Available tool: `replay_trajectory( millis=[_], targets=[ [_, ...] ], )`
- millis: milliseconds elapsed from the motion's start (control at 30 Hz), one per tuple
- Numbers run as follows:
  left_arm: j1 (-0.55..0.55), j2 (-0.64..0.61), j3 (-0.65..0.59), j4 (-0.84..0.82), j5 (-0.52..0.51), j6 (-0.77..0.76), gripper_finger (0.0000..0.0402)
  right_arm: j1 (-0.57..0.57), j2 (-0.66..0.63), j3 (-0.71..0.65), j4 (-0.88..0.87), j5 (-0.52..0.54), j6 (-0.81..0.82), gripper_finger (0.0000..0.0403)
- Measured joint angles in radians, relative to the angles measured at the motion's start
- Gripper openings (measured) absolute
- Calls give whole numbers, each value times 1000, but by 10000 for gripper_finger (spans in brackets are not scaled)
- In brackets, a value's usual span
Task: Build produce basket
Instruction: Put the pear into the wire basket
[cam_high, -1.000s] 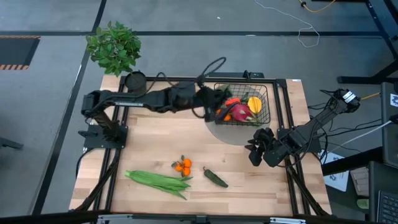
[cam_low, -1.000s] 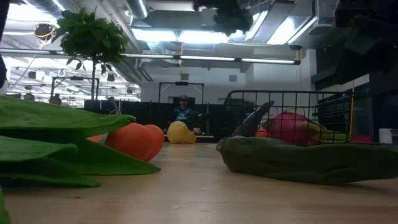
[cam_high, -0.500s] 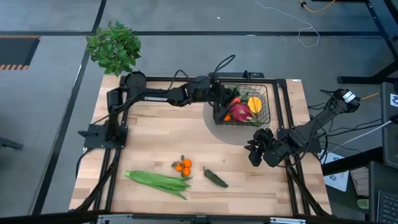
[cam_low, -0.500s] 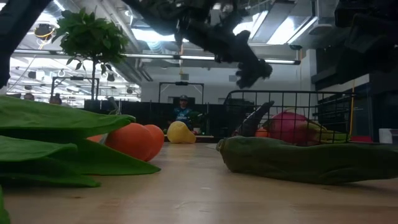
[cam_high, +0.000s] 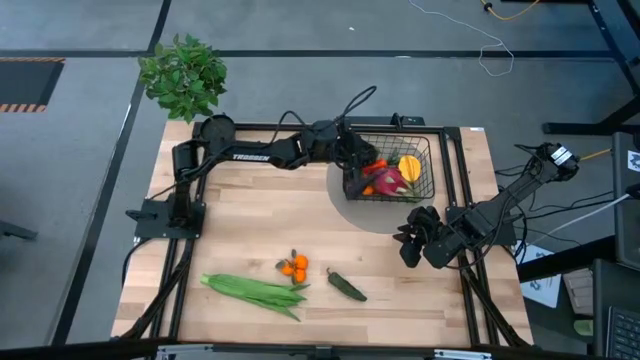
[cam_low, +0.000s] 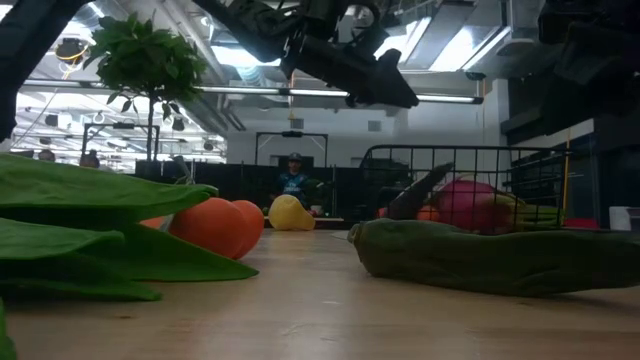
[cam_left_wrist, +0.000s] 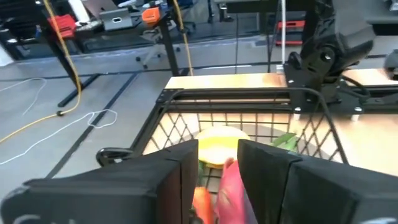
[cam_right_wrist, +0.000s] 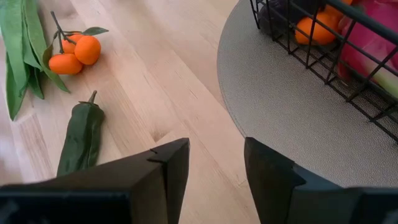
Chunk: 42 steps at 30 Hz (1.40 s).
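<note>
Moved since a second ago: left arm, lower over the basket's left edge.

- Left gripper (cam_high: 358, 166): above the basket's left edge, fingers narrowly parted, holding nothing.
- Basket (cam_high: 425, 168): far side of table, on a grey mat (cam_high: 365, 212); holds pink dragon fruit (cam_high: 388, 179), yellow starfruit (cam_high: 409, 164), orange pieces.
- On the table, near edge: green beans (cam_high: 252, 291), orange cluster (cam_high: 294, 267), green pepper (cam_high: 347, 287).
- Right gripper (cam_high: 408, 240): near the mat's right edge, fingers apart, empty.
</note>
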Motion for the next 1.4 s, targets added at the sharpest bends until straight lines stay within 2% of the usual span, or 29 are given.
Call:
replay_trajectory(
  millis=[300,567,733,833,900,1067,1167,1300,1400],
  targets=[
    [-19,0,2,-38,-33,-8,105,0,0,0,0,0,0,143],
    [-82,0,2,-360,-41,-12,105,0,0,0,0,0,-4,143],
    [-147,-42,1,-527,-65,-74,104,0,0,0,-1,0,-4,143],
    [-213,-99,2,-614,-169,-59,100,0,0,0,-4,2,-25,143],
    [-259,-146,1,-696,-284,-27,100,0,0,0,-8,8,-31,143],
    [-333,-241,2,-797,-650,14,99,0,4,0,-12,11,-29,143],
    [-331,-285,1,-869,-780,24,99,0,8,0,-13,11,-29,143],
    [-246,-307,2,-948,-797,9,99,0,14,0,-11,9,-27,143],
    [-132,-305,1,-1008,-669,-7,98,0,18,0,-9,6,-27,143]
  ],
)
